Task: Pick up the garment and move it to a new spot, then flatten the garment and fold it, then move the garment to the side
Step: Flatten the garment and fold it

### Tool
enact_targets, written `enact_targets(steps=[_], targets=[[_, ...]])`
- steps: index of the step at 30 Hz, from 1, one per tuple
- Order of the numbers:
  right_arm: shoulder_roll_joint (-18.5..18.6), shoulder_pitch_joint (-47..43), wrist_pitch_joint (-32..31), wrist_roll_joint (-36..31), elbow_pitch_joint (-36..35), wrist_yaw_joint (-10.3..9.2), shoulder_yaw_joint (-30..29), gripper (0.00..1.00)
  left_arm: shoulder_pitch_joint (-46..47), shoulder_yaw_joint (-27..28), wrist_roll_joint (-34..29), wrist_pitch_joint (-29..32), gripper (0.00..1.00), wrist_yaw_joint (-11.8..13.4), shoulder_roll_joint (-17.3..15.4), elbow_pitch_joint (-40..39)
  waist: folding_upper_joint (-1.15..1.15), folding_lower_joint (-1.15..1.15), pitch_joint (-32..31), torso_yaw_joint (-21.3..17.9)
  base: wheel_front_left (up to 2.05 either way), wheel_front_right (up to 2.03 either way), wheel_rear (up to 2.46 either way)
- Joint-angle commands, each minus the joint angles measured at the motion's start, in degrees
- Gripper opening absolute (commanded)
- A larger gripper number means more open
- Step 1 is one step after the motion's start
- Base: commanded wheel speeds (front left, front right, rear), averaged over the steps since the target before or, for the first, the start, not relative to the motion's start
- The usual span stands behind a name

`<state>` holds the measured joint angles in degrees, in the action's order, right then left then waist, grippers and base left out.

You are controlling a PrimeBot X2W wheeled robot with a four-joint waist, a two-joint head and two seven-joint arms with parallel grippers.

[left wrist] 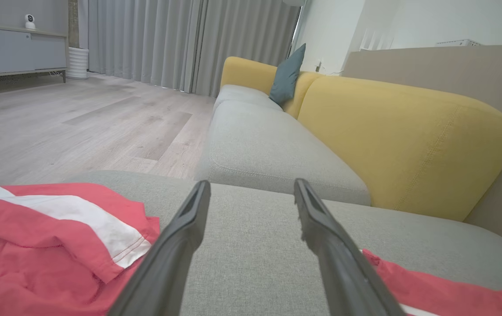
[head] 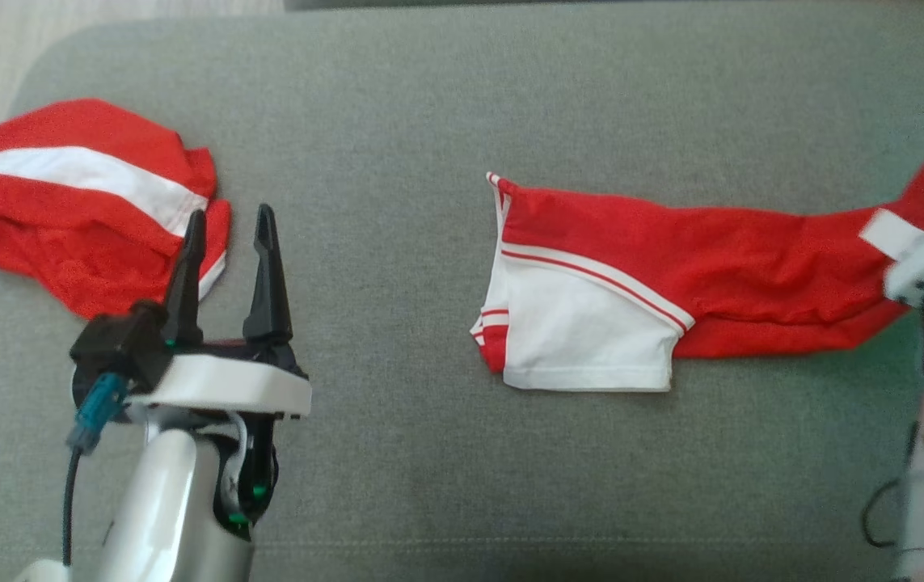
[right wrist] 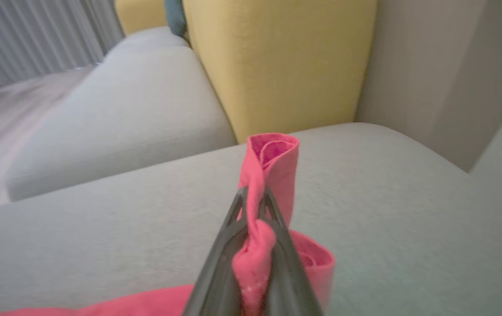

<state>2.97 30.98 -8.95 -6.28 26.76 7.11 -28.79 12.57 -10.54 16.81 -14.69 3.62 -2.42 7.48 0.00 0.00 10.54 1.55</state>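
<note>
head view has the garment (head: 672, 275), red with a white panel, stretched along the right half of the grey sofa seat (head: 429, 105), its far right end lifted off the cushion. right wrist view tells why: the right gripper (right wrist: 255, 193) is pinched tight on a rolled bunch of that red cloth, which pokes up past the tips. the left gripper (head: 231, 212) hangs spread wide with nothing in it, just beside a second red garment (head: 82, 202) crumpled near the seat's left edge.

i'd judge this to be a fold. to do it well, the right arm should rise slowly, since the cloth looks thin and could slide out of a pinch on one end. it should also rise high enough that the held end clears the seat instead of dragging. the left gripper could take the other end to keep it spread. keep it well apart from the second piece so they don't tangle.

the seat is woven grey fabric, likely to cling a little. behind it are a yellow backrest (left wrist: 400, 140), a teal pillow (left wrist: 288, 74), a pale wood floor (left wrist: 79, 118) and grey curtains (left wrist: 167, 44).
</note>
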Motion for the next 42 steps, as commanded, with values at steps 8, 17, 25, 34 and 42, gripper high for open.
enact_targets(steps=[8, 17, 25, 34, 42], targets=[[-0.08, -2.5, -2.5, 19.77, -6.17, 0.37, 21.89, 0.0, -1.39, 1.47, 1.06, -0.3, 1.0, 0.57, -0.46, -1.58, 0.0, 0.0, -3.51, 1.5, 0.0, 0.0, 0.0], [-0.09, -3.95, 5.41, 33.69, -1.27, 0.37, 39.05, 0.0, -1.63, 0.18, 1.3, -0.3, 1.0, 0.48, -0.46, -1.24, 0.0, 0.0, -3.53, 3.74, 0.0, 0.0, 0.0], [-0.09, -1.77, 12.62, 42.3, 8.97, 0.37, 50.31, 0.0, -1.98, -0.56, 1.33, -0.3, 1.0, 0.49, -0.46, -0.63, 0.0, 0.0, -3.21, 6.27, 0.0, 0.0, 0.0], [-0.09, 2.37, 17.84, 49.39, 18.4, 0.37, 61.56, 0.92, -1.77, -1.27, 1.53, -0.3, 1.0, 0.58, -0.46, -0.29, 0.0, 0.0, -2.59, 8.32, 0.0, 0.0, 0.0], [-0.09, 4.41, 18.12, 56.01, 18.65, 0.37, 69.17, 1.0, -2.16, -0.39, 1.48, -0.3, 1.0, 0.74, -0.46, 0.13, 0.0, 0.0, -2.87, 7.54, 0.0, 0.0, 0.0]])
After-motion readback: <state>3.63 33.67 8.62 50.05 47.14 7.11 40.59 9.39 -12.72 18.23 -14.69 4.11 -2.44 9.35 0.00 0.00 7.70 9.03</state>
